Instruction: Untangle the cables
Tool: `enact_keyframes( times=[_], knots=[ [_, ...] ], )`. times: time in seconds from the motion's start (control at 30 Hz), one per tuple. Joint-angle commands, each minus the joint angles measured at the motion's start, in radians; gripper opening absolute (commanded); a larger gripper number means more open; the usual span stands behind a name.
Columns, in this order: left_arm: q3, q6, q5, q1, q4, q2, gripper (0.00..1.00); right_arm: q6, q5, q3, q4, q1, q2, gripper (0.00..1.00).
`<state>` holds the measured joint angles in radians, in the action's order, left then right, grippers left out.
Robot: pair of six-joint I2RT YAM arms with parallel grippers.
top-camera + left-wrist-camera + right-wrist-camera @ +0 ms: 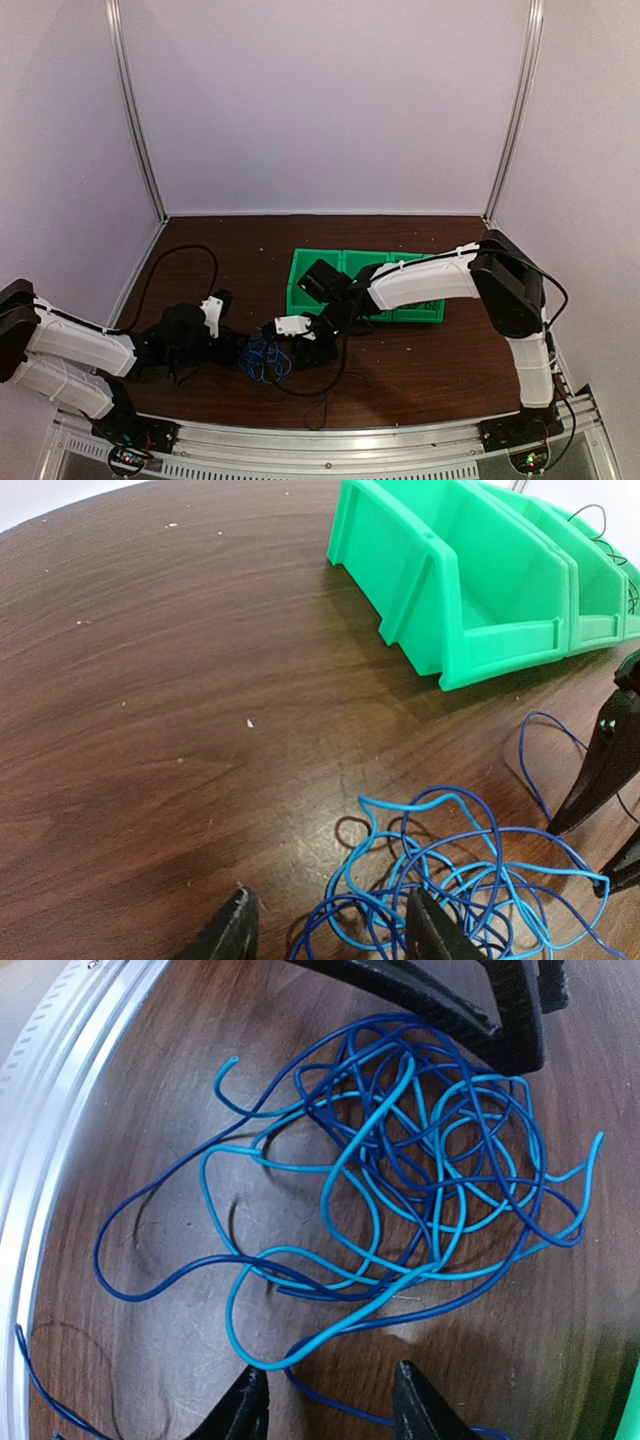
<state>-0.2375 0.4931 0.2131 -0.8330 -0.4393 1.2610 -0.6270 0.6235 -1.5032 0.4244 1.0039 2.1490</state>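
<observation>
I see a dark wooden table (430, 375) with a row of green bins (490, 640) toward its back. Both arms reach low toward the middle, near the front edge. The left pincer (335, 925) stands apart at the edge of the tangle, with blue loops between its fingers. The right pincer (330, 1400) also stands apart, a light blue strand just at its tips. The cables (400, 1150), dark and light blue, lie tangled on the table between the two pincers, apart from the bins.
</observation>
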Motion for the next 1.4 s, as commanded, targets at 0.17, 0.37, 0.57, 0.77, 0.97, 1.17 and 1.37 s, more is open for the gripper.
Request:
enact_keyframes(
  times=[0.17,0.37,0.57,0.77,0.97,1.17,1.37],
  knots=[
    [0.008,0.006,0.024,0.005,-0.003,-0.039,0.51,0.025,-0.04,0.002,-0.062,0.005,0.012,0.31],
    [-0.003,-0.008,0.042,0.006,0.043,-0.136,0.52,0.018,-0.04,0.009,-0.047,0.006,0.014,0.19],
    [-0.016,-0.074,-0.061,0.005,0.026,-0.199,0.54,0.021,-0.033,-0.003,0.023,0.005,-0.084,0.04],
    [0.029,-0.154,-0.244,0.005,-0.141,-0.248,0.56,0.025,-0.004,-0.141,0.178,0.006,-0.221,0.0],
    [0.016,-0.214,-0.385,0.003,-0.28,-0.193,0.57,0.023,-0.001,-0.313,0.299,0.006,-0.262,0.0],
    [-0.064,-0.249,-0.481,-0.001,-0.359,-0.052,0.57,0.034,0.006,-0.449,0.358,0.007,-0.263,0.0],
    [-0.145,-0.261,-0.399,-0.026,-0.383,0.095,0.44,0.032,0.003,-0.498,0.394,0.011,-0.253,0.0]
  ],
)
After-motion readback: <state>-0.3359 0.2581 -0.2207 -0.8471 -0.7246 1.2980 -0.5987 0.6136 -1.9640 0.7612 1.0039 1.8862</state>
